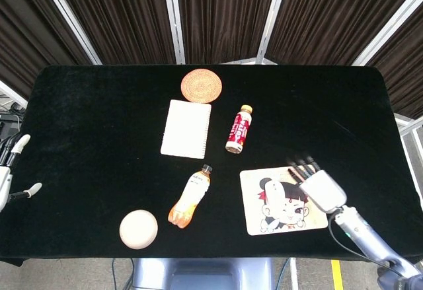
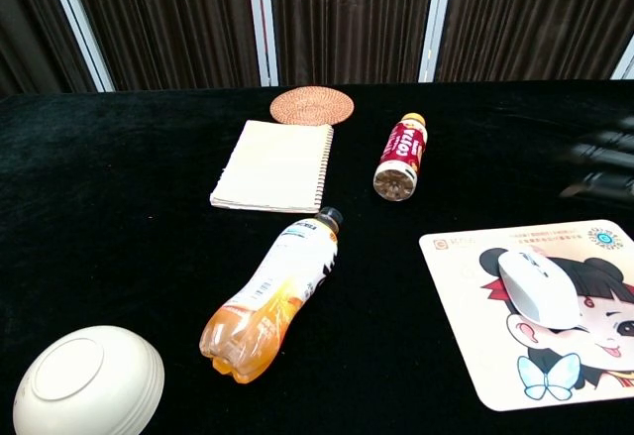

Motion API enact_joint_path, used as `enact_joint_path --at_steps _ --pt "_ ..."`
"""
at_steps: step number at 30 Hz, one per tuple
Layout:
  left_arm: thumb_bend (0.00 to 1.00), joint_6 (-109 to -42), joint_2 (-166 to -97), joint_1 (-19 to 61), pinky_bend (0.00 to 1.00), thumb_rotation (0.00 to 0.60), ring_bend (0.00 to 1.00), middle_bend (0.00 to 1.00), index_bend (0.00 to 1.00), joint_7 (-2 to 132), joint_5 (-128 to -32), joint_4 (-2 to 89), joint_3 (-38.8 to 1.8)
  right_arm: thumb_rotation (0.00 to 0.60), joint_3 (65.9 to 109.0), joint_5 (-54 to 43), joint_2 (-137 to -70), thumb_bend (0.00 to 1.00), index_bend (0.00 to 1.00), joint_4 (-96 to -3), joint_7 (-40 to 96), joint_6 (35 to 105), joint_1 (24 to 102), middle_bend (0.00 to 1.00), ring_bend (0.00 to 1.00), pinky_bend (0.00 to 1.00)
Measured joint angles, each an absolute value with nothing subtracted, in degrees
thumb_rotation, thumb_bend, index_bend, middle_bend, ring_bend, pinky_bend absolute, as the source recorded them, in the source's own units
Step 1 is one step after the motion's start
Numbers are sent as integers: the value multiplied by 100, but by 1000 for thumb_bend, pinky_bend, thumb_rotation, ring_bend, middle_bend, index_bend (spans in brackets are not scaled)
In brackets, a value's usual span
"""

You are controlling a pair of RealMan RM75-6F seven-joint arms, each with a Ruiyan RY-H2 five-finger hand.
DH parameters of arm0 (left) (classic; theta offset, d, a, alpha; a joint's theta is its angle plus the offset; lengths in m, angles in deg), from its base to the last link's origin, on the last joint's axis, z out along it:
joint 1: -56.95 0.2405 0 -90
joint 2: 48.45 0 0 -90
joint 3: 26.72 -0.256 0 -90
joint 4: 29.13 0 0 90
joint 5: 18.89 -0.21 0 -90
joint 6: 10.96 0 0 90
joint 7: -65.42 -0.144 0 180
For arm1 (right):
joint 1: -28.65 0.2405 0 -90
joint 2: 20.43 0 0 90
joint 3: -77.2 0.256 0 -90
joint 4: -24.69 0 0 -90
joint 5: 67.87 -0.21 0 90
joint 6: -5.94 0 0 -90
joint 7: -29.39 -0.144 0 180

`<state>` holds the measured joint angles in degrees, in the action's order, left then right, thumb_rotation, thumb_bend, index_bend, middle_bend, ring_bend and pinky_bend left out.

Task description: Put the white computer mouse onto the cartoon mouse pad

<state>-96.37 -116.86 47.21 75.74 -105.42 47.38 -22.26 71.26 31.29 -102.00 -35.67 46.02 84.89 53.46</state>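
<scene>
The white computer mouse lies on the cartoon mouse pad, over the girl's face, with nothing touching it. In the head view the pad sits at the table's front right. My right hand hovers at the pad's right edge, fingers stretched out and holding nothing; in the chest view only its blurred dark fingers show at the right border. My left hand hangs off the table's left edge, fingers apart, holding nothing.
An orange drink bottle lies left of the pad, a white bowl at the front left. A red bottle, a notebook and a woven coaster lie further back.
</scene>
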Motion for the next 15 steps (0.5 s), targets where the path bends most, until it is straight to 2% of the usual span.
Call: enact_joint_path --at_steps 6,10,15 --pt "91 -9797 -11614 4770 0 600 0 0 0 7735 -10693 4913 -2269 600 7432 2478 -9999 60 134 -4139 3585 8850 4913 0 0 0" --pt "92 -9956 -11601 4834 0 600 0 0 0 7620 -10767 5012 -2297 600 7596 1925 -9696 54 91 -4907 2634 9010 4500 0 0 0" --pt "92 -10143 -11658 4939 0 600 0 0 0 7371 -10878 5103 -2365 600 7673 1425 -9309 53 54 -5631 2211 9253 3934 0 0 0"
